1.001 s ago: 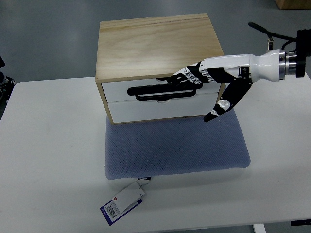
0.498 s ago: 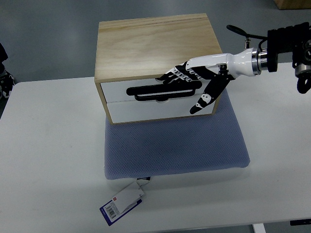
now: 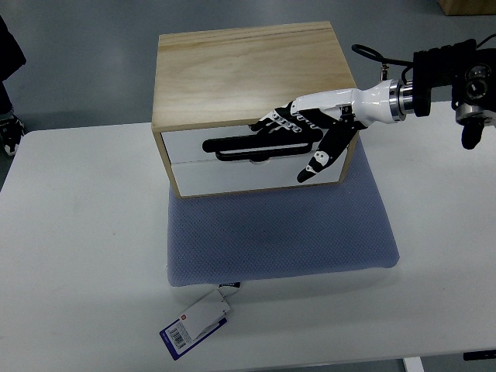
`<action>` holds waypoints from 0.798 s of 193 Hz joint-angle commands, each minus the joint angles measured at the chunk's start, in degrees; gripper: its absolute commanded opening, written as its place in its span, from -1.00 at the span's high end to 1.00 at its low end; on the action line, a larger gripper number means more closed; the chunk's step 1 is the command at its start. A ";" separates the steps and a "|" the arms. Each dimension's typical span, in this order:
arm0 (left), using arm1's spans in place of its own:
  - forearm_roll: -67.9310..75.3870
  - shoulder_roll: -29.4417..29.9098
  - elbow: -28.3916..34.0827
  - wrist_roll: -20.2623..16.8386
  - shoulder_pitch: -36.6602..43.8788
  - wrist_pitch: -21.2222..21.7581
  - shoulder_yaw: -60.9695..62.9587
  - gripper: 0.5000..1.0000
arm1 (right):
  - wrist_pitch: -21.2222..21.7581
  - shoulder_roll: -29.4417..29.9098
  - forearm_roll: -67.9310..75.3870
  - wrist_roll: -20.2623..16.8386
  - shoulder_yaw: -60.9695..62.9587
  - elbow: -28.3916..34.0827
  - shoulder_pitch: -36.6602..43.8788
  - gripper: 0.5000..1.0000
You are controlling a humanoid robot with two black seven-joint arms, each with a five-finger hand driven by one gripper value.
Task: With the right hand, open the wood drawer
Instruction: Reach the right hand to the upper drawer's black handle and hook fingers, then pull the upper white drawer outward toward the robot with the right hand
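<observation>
The wood drawer stood shut in its box at the back edge of the grey mat on the table. Over the last second the right hand had slid left along the black handle, fingers hooking over it, thumb hanging free below; no pull seemed begun.

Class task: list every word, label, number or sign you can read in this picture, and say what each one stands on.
No text here can be read.
The hang tag on the grey cushion bears a barcode and small print, too small to read.
The wooden drawer box and the right hand show no lettering.
</observation>
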 commanded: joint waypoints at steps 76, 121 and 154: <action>-0.01 0.00 0.00 -0.01 0.00 -0.01 0.00 -1.00 | -0.65 0.50 -2.10 0.17 -1.19 -1.01 -0.78 -0.76; -0.01 0.00 0.00 -0.01 0.00 -0.01 0.00 -1.00 | -1.35 0.58 -2.19 0.17 -1.89 -1.01 -1.22 -0.76; -0.01 0.00 0.00 -0.01 0.00 -0.01 0.00 -1.00 | -1.26 0.58 -2.28 0.17 -1.98 -0.92 -1.66 -0.76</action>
